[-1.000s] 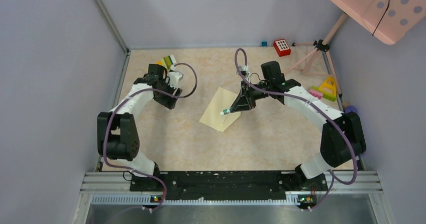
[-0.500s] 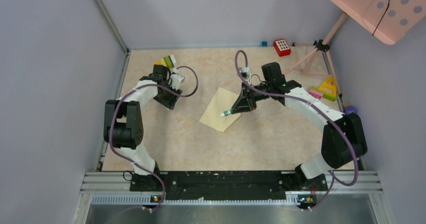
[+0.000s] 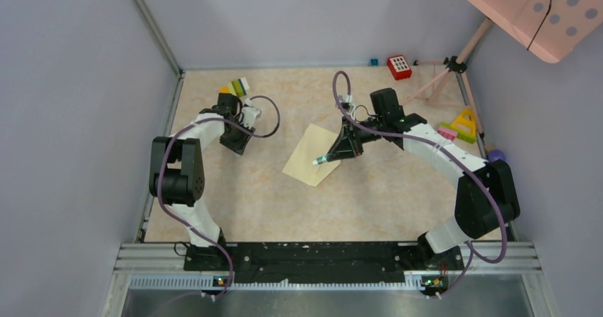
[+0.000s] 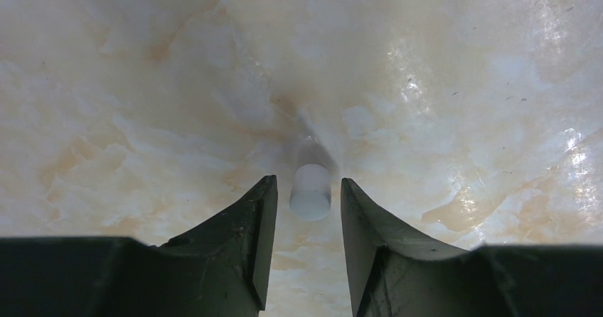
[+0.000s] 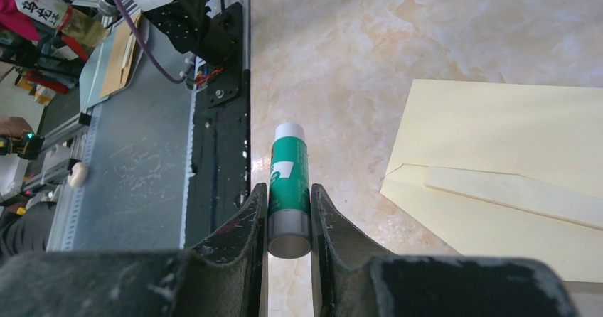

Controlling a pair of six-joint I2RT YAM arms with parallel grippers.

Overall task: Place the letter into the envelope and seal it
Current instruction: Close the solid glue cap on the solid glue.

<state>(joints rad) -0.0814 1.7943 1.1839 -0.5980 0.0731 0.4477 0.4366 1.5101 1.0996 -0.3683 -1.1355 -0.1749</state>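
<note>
A marbled beige tabletop (image 3: 370, 203) is enclosed by plain lavender-grey walls on the left (image 3: 71, 118), far (image 3: 306, 18) and right (image 3: 547, 153). Bright glare is seen on the glossy surface in the left wrist view. A silver rail (image 3: 142, 256) is fixed along the near edge. A pink dotted panel (image 3: 540, 8) is carried on a pink tripod (image 3: 455, 65) at the far right. Small coloured toys (image 3: 466, 124) are scattered near it.
</note>
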